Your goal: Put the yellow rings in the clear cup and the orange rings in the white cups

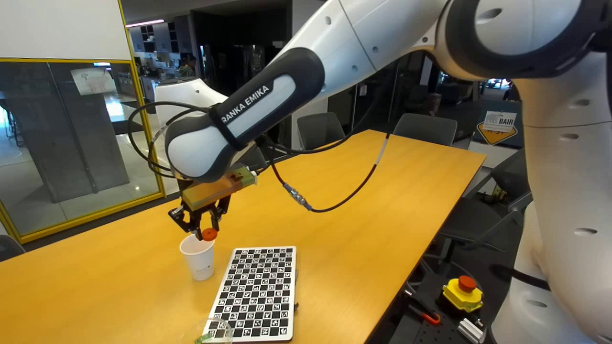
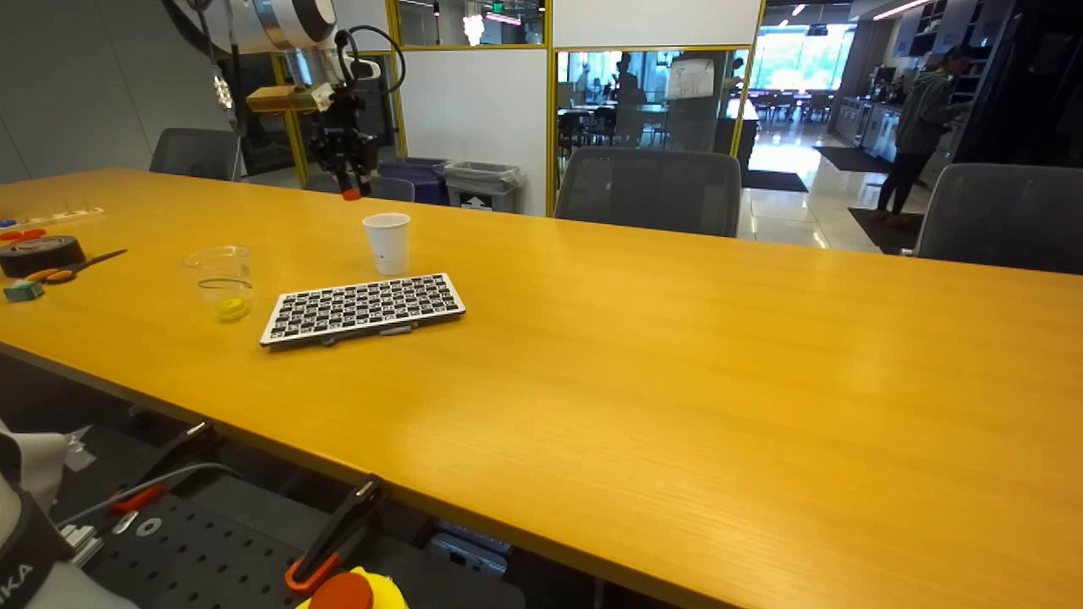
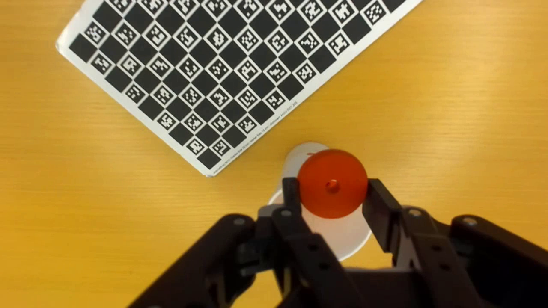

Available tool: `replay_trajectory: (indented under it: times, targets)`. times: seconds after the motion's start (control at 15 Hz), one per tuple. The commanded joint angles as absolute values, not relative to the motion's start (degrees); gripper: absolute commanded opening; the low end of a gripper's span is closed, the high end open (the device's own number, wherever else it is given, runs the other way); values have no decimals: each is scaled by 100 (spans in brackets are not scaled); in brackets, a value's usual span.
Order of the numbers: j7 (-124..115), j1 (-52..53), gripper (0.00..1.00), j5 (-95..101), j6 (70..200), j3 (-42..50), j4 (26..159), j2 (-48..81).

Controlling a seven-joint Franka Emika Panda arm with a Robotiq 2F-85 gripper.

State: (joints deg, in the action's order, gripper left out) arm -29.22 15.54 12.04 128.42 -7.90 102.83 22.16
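Well, white cup [image 2: 390, 247] mouth-up, long axis vertical

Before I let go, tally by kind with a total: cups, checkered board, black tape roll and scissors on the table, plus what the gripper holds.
White cup: 1
Clear cup: 1
Checkered board: 1
Black tape roll: 1
Scissors: 1
Orange ring in the gripper: 1
Total: 6
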Motion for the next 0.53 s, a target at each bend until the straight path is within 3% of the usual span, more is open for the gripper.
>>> replay_trajectory:
  times: [0.0,0.47]
  targets:
    - [-2492,1617,22,962,12375,-676,8978,3131]
    - [-2101,1606,22,606,11702,-543,7678,4069]
